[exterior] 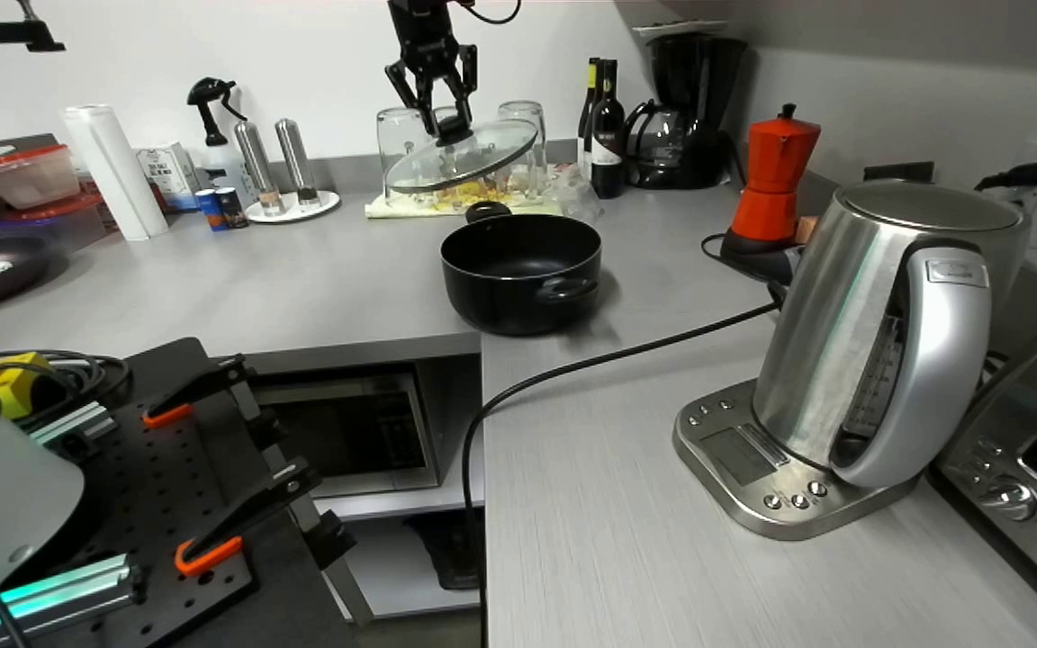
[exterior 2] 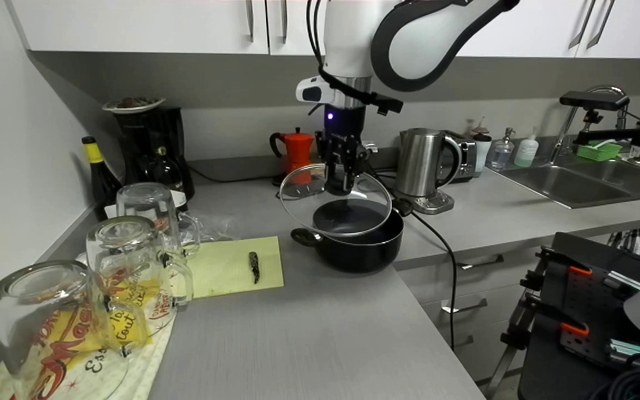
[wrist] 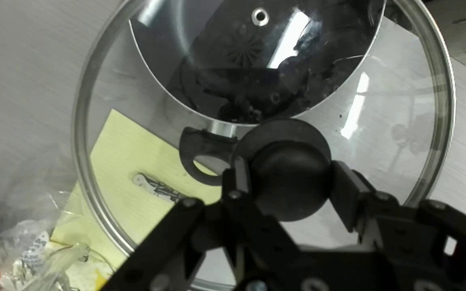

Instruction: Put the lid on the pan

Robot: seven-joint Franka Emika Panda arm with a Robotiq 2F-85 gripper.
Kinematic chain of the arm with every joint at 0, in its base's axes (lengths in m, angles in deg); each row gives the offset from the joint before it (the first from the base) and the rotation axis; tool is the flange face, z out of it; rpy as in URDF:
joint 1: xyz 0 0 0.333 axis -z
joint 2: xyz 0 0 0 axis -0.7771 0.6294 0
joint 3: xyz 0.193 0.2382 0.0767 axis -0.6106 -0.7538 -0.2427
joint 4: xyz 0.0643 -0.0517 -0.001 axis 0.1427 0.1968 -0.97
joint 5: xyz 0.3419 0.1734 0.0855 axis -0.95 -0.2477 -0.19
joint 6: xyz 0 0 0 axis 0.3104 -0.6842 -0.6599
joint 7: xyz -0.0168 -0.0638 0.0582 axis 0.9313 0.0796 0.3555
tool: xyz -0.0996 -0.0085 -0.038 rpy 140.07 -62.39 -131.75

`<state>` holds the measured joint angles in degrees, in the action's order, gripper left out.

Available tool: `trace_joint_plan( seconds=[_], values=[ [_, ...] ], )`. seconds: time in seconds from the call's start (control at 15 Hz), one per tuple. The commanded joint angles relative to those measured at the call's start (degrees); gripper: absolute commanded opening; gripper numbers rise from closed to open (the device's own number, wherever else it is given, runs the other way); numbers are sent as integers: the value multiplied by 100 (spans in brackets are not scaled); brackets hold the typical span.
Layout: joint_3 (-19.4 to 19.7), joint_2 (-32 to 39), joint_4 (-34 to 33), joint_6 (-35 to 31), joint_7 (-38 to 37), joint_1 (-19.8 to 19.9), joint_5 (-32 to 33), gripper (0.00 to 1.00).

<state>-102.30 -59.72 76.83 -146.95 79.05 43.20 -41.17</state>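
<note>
The grey counter [exterior: 572, 504] turns a corner and carries the kitchen things. In an exterior view the white-and-black arm [exterior 2: 348, 39] reaches over it from above. A black coffee maker [exterior: 703, 90] stands in that corner and, well apart from it, a steel kettle [exterior: 829, 315] sits on its base [exterior: 725, 459]. The black pan [exterior: 518, 301] stands upright on the counter, its mouth open, one side handle [exterior 2: 306, 238] pointing towards a yellow cloth [exterior 2: 225, 272]. The clear glass lid [exterior: 473, 162] hangs tilted above the pan — a gap shows between the two in an exterior view. In the wrist view the pan shows through the glass, off to one side of the lid's middle. A red moka pot [exterior: 770, 171] stands near the kettle. Three glass mugs [exterior 2: 123, 239] stand in a row near the cloth. The tool [exterior: 447, 119] points down, its fingers [wrist: 346, 194] pinching the lid's black knob [wrist: 289, 182] — one on each side. On the cloth lies a narrow object [exterior 2: 254, 266], too small to name for certain.
</note>
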Motion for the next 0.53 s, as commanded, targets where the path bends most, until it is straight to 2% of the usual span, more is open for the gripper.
trace_joint_plan(
  seconds=[0.0,0.47],
  values=[
    [109,-92,-294,347,149,172,-347,26],
    [279,20,-545,572,217,515,-858,26]
  ],
)
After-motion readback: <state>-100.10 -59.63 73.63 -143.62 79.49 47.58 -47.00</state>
